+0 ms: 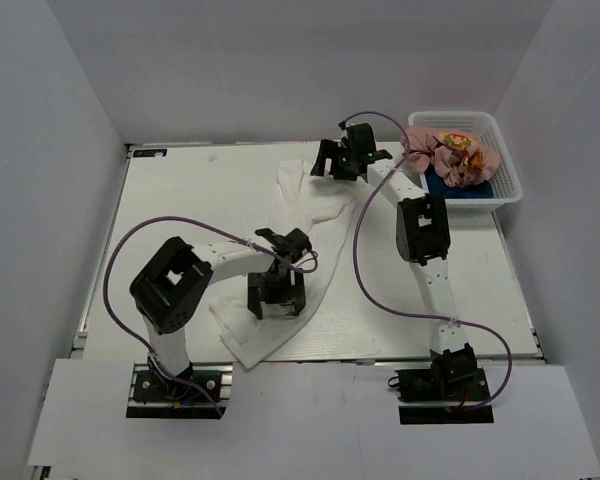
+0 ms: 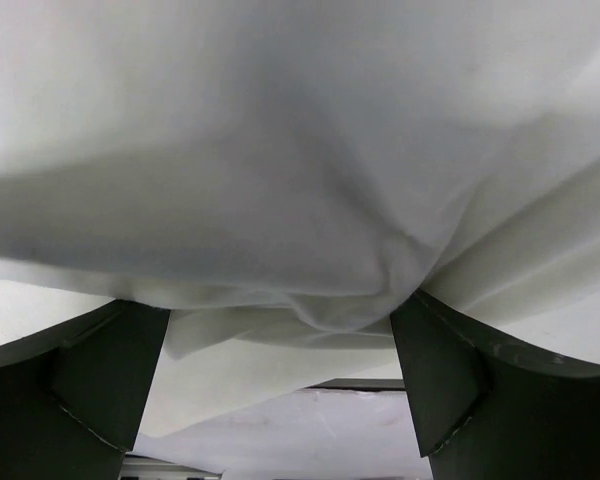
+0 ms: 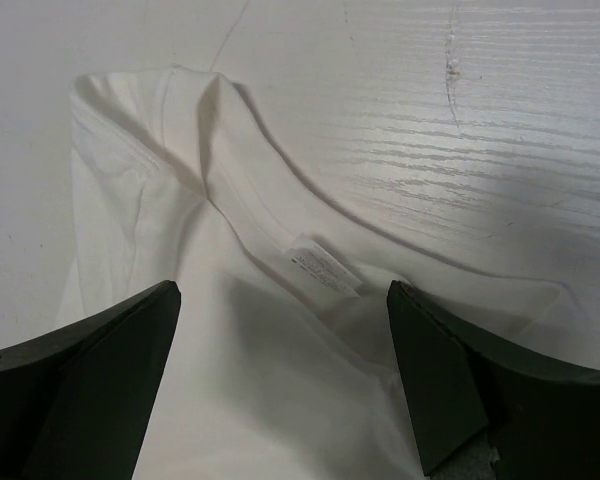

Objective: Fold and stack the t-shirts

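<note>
A: Where's the white shirt (image 1: pixel 320 215) rn?
B: Lying on the surface (image 1: pixel 180 200), not spread flat. In the top view its long axis runs diag, from upper ctr of the frame down to lower left-of-ctr. Collar end is up top. The other end is near the arm bases.
A: Claws?
B: Right claw (image 1: pixel 332 160) sits at the upper end. In its wrist view the fingers are spread wide and hold nothing. The collar (image 3: pixel 250 200) and its label (image 3: pixel 325 268) lie just ahead, btwn the two fingers. Left claw (image 1: pixel 277 297) is over the lower half. Its cam is filled w/ white cloth sagging btwn wide-apart fingers (image 2: pixel 80 390). So it's open too, w/ no pinch that I can see.
A: Which arm takes which end?
B: My read: each is nearest its own end, right for the collar, left for the lower part. Next move prob needs both to close on cloth and pull along that diag to flatten it.
A: Other two?
B: Pink shirt (image 1: pixel 430 150) and navy shirt (image 1: pixel 470 188) are heaped in the basket (image 1: pixel 507 165), upper right. Not folded yet.
</note>
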### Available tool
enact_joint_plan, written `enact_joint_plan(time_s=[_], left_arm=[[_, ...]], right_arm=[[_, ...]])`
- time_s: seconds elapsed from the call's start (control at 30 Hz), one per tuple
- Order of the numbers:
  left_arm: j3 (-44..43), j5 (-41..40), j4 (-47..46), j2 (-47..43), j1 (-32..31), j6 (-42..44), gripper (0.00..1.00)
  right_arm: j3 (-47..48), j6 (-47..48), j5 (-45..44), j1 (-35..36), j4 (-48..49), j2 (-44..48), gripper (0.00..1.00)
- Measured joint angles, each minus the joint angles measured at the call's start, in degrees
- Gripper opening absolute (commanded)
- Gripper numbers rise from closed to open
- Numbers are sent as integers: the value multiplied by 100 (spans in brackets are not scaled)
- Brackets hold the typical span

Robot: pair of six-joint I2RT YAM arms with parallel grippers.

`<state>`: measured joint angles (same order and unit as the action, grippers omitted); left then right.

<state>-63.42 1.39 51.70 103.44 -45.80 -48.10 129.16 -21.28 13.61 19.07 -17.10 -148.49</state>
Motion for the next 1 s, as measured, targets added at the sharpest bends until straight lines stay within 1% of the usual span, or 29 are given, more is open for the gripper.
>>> enact_joint_plan(time_s=[0.13, 0.23, 0.33, 0.43, 0.5, 0.57, 0.67, 0.73, 0.8, 0.87, 1.0], left_arm=[[-643, 116, 184, 476, -321, -28, 100], [-931, 94, 170, 621, -551, -70, 100], [-909, -164, 44, 503, -743, -98, 100], [-629, -608, -140, -39, -887, -72, 100], [-297, -835, -157, -824, -955, -11, 100], [114, -986, -262, -1838, -970, 46, 100], [789, -1154, -466, -3303, -970, 20, 100], [1259, -1252, -577, -4035, -966, -59, 100], [1639, -1309, -610, -4463, -968, -173, 100], [1937, -1364, -612, -4695, -968, -306, 100], [2262, -1580, -551, -4848, -966, -586, 100]], right_arm=[[66, 129, -4, 13, -72, -26, 90], [168, 299, 2, 17, -210, -57, 90], [190, 632, -114, 57, -411, -17, 90], [31, 1084, -564, 175, -903, 269, 90], [-452, 1316, -1034, 334, -1156, 741, 90], [-1032, 1438, -1434, 573, -1217, 1338, 90], [-1880, 1392, -1856, 984, -1182, 2258, 90], [-2465, 1204, -2044, 1279, -1121, 2839, 90], [-3117, 938, -2212, 1530, -929, 3335, 90], [-3869, 656, -2374, 1720, -772, 3757, 90], [-5366, 61, -2555, 1912, -527, 4260, 90]])
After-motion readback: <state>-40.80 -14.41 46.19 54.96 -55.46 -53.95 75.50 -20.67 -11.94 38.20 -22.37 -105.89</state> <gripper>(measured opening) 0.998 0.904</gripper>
